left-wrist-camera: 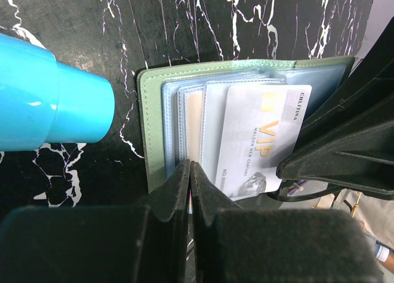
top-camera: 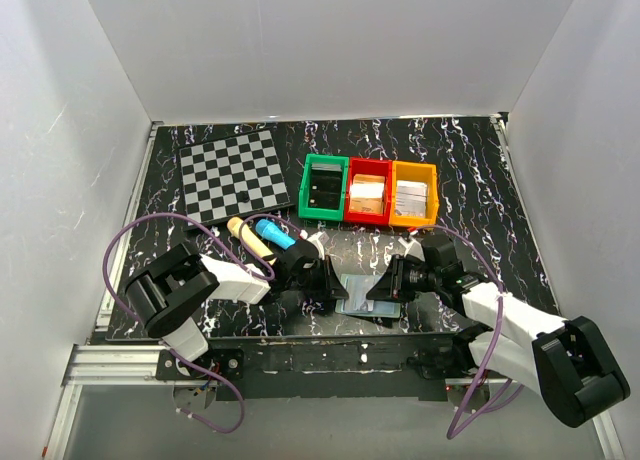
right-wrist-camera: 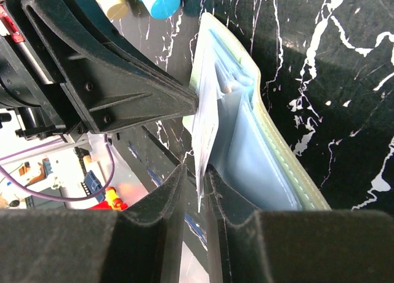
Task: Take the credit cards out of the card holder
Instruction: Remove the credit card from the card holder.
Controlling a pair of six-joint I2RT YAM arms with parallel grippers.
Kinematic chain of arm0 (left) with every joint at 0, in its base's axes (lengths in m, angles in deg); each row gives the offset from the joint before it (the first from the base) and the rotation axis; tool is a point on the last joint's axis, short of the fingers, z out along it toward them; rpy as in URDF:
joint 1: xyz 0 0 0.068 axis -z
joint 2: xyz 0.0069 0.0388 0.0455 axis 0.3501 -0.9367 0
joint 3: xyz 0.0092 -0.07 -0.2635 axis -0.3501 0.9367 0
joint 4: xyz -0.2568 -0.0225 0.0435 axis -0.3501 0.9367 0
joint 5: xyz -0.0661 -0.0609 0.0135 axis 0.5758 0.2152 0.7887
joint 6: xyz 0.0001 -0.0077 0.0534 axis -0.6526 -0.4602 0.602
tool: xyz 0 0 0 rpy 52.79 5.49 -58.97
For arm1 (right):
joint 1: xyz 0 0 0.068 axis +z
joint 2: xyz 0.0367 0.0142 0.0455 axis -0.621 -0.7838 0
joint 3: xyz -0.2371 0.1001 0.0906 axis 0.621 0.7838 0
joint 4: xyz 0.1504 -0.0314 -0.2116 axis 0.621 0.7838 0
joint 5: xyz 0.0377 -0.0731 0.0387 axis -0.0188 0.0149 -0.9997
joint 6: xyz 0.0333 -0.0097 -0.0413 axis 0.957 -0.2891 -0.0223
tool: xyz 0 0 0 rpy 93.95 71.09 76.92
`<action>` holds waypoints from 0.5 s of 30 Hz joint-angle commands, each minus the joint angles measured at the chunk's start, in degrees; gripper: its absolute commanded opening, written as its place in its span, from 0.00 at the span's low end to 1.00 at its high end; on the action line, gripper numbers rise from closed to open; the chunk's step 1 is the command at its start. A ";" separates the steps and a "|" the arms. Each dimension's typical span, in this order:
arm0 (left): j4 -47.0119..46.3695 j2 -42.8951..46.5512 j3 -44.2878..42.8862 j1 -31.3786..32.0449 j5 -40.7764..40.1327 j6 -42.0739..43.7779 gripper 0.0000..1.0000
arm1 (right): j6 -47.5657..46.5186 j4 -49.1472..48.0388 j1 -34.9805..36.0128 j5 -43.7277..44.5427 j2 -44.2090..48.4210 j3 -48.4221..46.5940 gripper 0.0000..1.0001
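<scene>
From above, the grey-green bifold card holder [top-camera: 357, 292] lies open on the black, white-veined bench [top-camera: 480, 180]. It sits between the left claw [top-camera: 336, 294] and the right claw [top-camera: 377, 294], which meet it from opposite sides.

Left wrist view: the left claw [left-wrist-camera: 190, 172] has its jaws pressed together, with the tips at the near edge of the card holder [left-wrist-camera: 148, 129]. Whether a clear sleeve is nipped between them I cannot tell. Just beyond the tips and to their right, a pale plastic card [left-wrist-camera: 258, 141] with gold "VIP" lettering lies over the sleeves. A glossy blue cylinder [left-wrist-camera: 55, 98] lies to the claw's left, close beside the holder.

Right wrist view: the right claw [right-wrist-camera: 196, 187] stands with its jaws narrowly apart, the thin edge of the card [right-wrist-camera: 202, 141] between them — a sliver of gap shows on either side. The card holder [right-wrist-camera: 271, 147] stretches ahead and to the right of this claw. Ahead on the left, the tip of the left claw [right-wrist-camera: 184, 101] touches the upright leaf.
</scene>
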 commanded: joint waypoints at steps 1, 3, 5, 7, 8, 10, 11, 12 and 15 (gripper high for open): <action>3.62 -0.94 1.03 -0.21 -1.34 0.76 0.00 | -1.00 -0.34 -0.63 -0.17 1.41 -2.45 0.23; 3.44 -0.86 1.03 -0.21 -1.34 0.67 0.00 | -1.17 0.45 -0.72 0.35 1.59 -2.53 0.21; 3.35 -1.03 1.29 -0.39 -1.26 0.58 0.00 | -1.44 0.63 -0.90 0.36 1.68 -2.45 0.21; 3.35 -0.94 1.38 -0.30 -1.26 0.41 0.00 | -1.26 0.54 -1.07 0.36 1.85 -2.27 0.21; 3.35 -0.94 1.38 -0.39 -1.26 0.50 0.00 | -1.18 0.54 -1.08 0.36 2.11 -2.18 0.21; 3.18 -0.94 1.38 -0.39 -1.26 0.41 0.00 | -1.26 0.89 -1.25 0.44 2.55 -2.01 0.21; 3.09 -0.86 1.55 -0.39 -1.34 0.41 0.00 | -1.18 0.98 -1.34 0.36 2.56 -2.09 0.22; 3.09 -0.94 1.56 -0.47 -1.26 0.32 0.00 | -1.35 1.16 -1.43 0.36 2.82 -2.09 0.22; 3.00 -0.86 1.64 -0.48 -1.26 0.32 0.00 | -1.44 1.60 -1.60 0.27 3.08 -2.36 0.23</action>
